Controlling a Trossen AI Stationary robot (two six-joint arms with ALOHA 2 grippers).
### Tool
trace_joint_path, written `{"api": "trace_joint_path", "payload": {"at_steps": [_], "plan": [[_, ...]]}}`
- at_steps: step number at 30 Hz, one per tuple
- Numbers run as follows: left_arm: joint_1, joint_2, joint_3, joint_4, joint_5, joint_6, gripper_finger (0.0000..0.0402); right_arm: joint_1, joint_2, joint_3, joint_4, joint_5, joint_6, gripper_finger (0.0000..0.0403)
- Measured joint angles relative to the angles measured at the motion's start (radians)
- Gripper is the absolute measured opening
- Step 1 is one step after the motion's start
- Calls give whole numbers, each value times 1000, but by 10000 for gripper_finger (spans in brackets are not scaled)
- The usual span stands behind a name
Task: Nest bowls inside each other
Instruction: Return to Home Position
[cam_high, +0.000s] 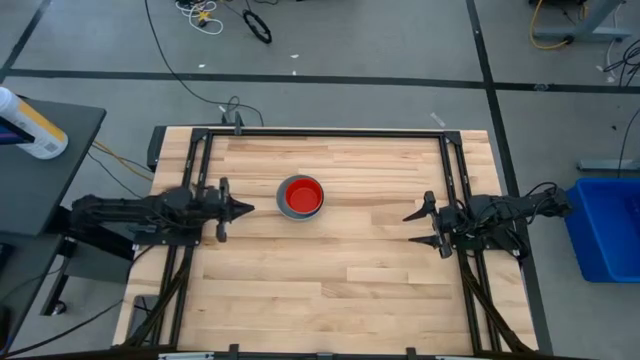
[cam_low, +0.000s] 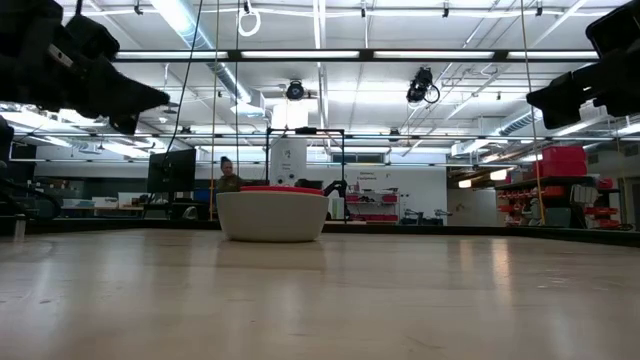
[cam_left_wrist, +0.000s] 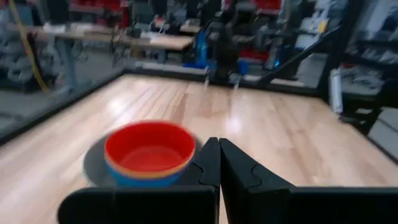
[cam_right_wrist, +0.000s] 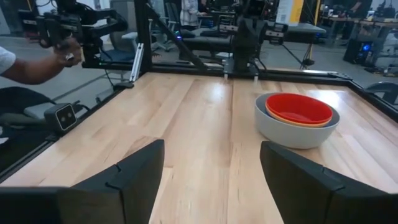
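Pale wooden tabletop (cam_high: 330, 290) runs under both arms. Nearest the camera in each wrist view are that arm's own jaws. The left jaws, at the tip of the left arm (cam_high: 150, 212), are pressed together with nothing between them. The right jaws, on the right arm (cam_high: 500, 215), stand wide apart and empty. Just ahead of the left jaws, and well ahead of the right jaws, the bowls (cam_high: 301, 196) sit as one nested stack between the two arms. The grey bowl (cam_right_wrist: 292, 134) is outermost and the red bowl (cam_right_wrist: 298, 109) is on top. A yellow bowl (cam_right_wrist: 292, 122) and a blue bowl (cam_left_wrist: 134, 181) show only as rims. The nesting looks finished, so what remains is likely clearing the arms away. The main risk is the left jaws: they sit close to the stack but well above rim height, so any downward drift while folding back could nudge it or lift the red bowl loose. Farther off, beyond the tabletop's edge, a person's hand (cam_right_wrist: 65, 55) is near the frame, and a wide swing could come close to it.
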Motion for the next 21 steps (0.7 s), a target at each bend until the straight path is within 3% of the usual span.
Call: {"api": "trace_joint_path", "payload": {"at_steps": [4, 8, 21], "plan": [[0, -99, 28, -82, 12, 31, 0, 0, 0, 0, 0, -4, 0, 278], [0, -96, 73, -204, -14, 28, 0, 0, 0, 0, -1, -5, -1, 271], [-1, -99, 47, -123, 13, 22, 0, 0, 0, 0, 4, 4, -41, 239]]}}
